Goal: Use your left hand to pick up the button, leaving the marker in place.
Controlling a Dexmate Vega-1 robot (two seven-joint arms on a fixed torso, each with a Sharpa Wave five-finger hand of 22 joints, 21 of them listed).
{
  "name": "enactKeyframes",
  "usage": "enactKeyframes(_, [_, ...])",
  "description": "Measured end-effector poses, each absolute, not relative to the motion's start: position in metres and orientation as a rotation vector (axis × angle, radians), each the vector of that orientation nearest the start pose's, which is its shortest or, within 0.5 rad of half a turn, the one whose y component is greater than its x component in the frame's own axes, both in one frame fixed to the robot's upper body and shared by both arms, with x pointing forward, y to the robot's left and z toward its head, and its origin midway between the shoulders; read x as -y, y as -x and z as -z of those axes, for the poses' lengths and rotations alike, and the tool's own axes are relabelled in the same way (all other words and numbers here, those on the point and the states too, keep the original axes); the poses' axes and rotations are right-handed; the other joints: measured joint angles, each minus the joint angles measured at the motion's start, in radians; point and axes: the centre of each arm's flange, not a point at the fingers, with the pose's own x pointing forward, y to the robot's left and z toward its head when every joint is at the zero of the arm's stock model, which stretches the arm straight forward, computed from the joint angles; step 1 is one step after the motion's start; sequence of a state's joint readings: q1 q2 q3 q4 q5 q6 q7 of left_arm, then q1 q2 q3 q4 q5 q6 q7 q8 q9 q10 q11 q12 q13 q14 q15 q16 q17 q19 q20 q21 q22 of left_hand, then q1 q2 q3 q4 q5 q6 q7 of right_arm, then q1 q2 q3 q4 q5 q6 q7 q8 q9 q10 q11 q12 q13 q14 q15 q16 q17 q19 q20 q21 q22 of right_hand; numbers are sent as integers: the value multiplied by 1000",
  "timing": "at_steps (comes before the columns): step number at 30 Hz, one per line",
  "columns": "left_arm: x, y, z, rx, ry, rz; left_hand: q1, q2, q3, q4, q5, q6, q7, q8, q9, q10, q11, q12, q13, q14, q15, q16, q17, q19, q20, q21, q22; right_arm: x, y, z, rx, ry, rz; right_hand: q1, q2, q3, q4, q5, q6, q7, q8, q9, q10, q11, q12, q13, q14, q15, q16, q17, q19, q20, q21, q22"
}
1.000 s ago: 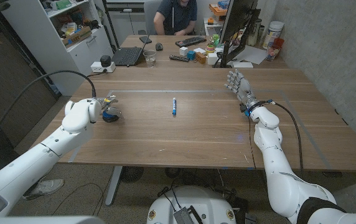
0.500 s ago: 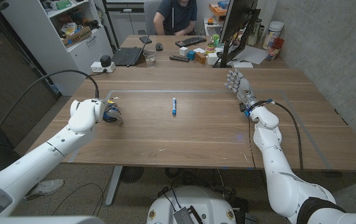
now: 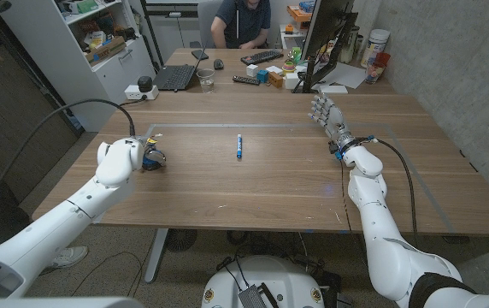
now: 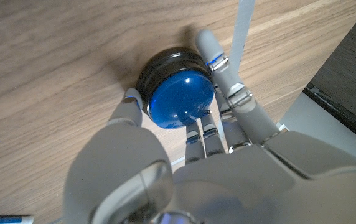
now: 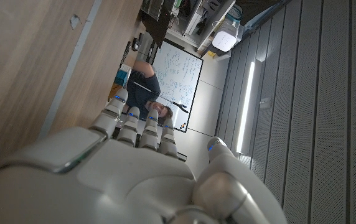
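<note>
The button [image 3: 152,157], a blue dome on a black base [image 4: 181,99], sits on the wooden table [image 3: 270,184] at its left side. My left hand [image 3: 127,157] reaches over it. The thumb [image 4: 131,106] touches one side of the base and a finger [image 4: 218,62] lies against the other, so the hand holds the button. The blue and white marker [image 3: 238,145] lies in the middle of the table, well apart from both hands. Over the right side my right hand [image 3: 328,120] stands raised with its fingers apart [image 5: 134,124] and nothing in it.
Along the far edge stand a laptop [image 3: 176,77], a glass [image 3: 206,79], a keyboard [image 3: 262,57] and a monitor [image 3: 326,38]. A person [image 3: 243,21] sits behind them. A pale tape line [image 3: 227,126] runs across the table beyond the marker.
My left hand has come down and to the right onto the button and closed its fingers around the base. The marker and my right hand have stayed put.
</note>
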State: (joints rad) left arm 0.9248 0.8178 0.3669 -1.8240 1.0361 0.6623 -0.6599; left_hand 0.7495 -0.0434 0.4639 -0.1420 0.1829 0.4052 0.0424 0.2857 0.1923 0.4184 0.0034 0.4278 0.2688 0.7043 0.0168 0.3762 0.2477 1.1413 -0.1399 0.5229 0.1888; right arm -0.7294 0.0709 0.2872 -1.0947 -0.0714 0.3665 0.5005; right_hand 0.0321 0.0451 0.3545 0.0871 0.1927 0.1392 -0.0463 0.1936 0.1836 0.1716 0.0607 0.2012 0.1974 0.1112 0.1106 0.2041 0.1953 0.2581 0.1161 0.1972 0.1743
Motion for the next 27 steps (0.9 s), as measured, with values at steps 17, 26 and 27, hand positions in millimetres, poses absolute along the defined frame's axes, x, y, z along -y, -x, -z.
enactKeyframes(17, [-383, -583, 2, -159, -1556, -306, 46, -46, 20, -2, -5, 85, 43, 16, 3, 77, 9, 17, 2, 65, 18, 5, -17, 23, -34, 37, 4, 263, -675, 1, 720, 66, -251, 0, 0, 0, 0, 4, 6, -6, 0, 0, 4, 4, 0, 0, 0, 0, 0, 0, 5, 5, 0, 0])
enactKeyframes(26, [-384, -578, -8, -120, -1538, -317, 51, -51, 21, -2, -1, 90, 49, 16, 4, 80, 9, 17, 9, 71, 22, 5, -17, 28, -39, 40, 9, 262, -677, -1, 721, 68, -251, 0, 0, 0, 0, 4, 13, -13, 0, 0, 4, 4, 0, 0, 0, 0, 0, 0, 5, 5, 0, 0])
enactKeyframes(27, [-383, -577, -9, -118, -1538, -318, 51, -51, 21, -2, -1, 89, 49, 16, 4, 80, 9, 17, 16, 71, 22, 5, -17, 28, -39, 44, 9, 262, -677, -1, 721, 68, -251, 0, 0, 0, 0, 4, 13, -13, 0, 0, 4, 4, 0, 0, 0, 0, 0, 0, 5, 5, 0, 0])
